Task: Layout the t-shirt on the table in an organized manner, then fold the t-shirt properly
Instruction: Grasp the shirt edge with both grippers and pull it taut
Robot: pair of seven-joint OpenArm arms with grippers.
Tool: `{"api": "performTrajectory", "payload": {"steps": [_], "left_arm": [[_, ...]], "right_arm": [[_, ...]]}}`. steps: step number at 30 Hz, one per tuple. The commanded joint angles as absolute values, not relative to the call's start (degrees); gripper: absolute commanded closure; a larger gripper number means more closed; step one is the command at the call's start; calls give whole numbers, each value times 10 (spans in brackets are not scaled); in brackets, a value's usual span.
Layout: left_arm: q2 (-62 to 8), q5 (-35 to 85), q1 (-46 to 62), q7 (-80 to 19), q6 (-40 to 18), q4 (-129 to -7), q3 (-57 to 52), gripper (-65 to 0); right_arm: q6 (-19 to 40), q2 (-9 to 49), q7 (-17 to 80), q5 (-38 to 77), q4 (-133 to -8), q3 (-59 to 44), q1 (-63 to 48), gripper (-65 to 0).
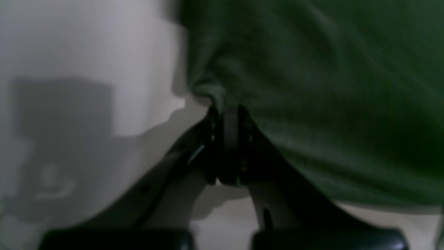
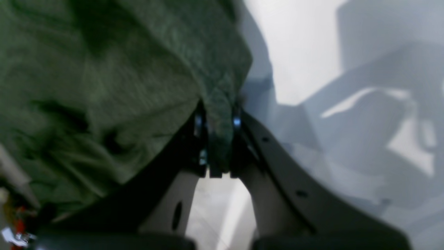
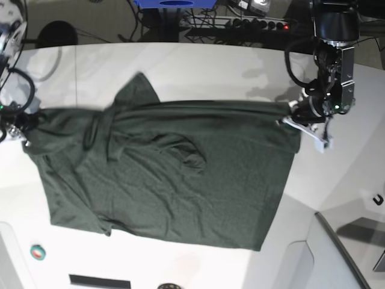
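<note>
The dark green t-shirt [image 3: 168, 174] lies stretched across the white table [image 3: 198, 72], its upper edge pulled taut between both grippers, with a sleeve folded over near the top left and wrinkles in the middle. My left gripper [image 3: 293, 112] is at the shirt's upper right corner. In the left wrist view this gripper [image 1: 229, 114] is shut on a pinch of the shirt [image 1: 312, 86]. My right gripper [image 3: 25, 123] is at the shirt's far left end. The right wrist view shows it [image 2: 218, 118] shut on a bunched fold of the shirt [image 2: 121, 86].
A grey angled panel [image 3: 337, 253] sits at the table's lower right corner. A small round green and red button [image 3: 38, 251] and a black slot [image 3: 99, 281] are near the front edge. A power strip and cables [image 3: 240, 24] lie beyond the far edge.
</note>
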State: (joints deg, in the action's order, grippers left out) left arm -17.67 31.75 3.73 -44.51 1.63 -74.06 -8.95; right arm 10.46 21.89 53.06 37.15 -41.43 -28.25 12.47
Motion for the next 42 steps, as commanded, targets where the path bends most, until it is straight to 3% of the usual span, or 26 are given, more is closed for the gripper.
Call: {"api": "performTrajectory", "payload": {"steps": [1,8,26,31,36,42], "left_arm": [[-181,326,47,-446,13,-757,-90,0],[-208,329,94,-451,12,-870,-90,0],[-226,329,193,-483,12,-993,-91,0],[-225,330,218,-511,11,-1045,-146,0],[-229,331,211,-530,10,-1049,-231,0],[-239,331,189,-567,9,-1043,-231,0]], "right_arm": [[98,224,557,364,-443,-284,113,-2],[92,209,604,427,-582,-284,47,-2],[27,134,696,427,-844,-464,-81,-2],[27,131,741,426,-883,-496,-91,-2],[23,164,744,424,-880,-521,-53,-3],[23,173,780,423,-880,-523,-30,-5]]}}
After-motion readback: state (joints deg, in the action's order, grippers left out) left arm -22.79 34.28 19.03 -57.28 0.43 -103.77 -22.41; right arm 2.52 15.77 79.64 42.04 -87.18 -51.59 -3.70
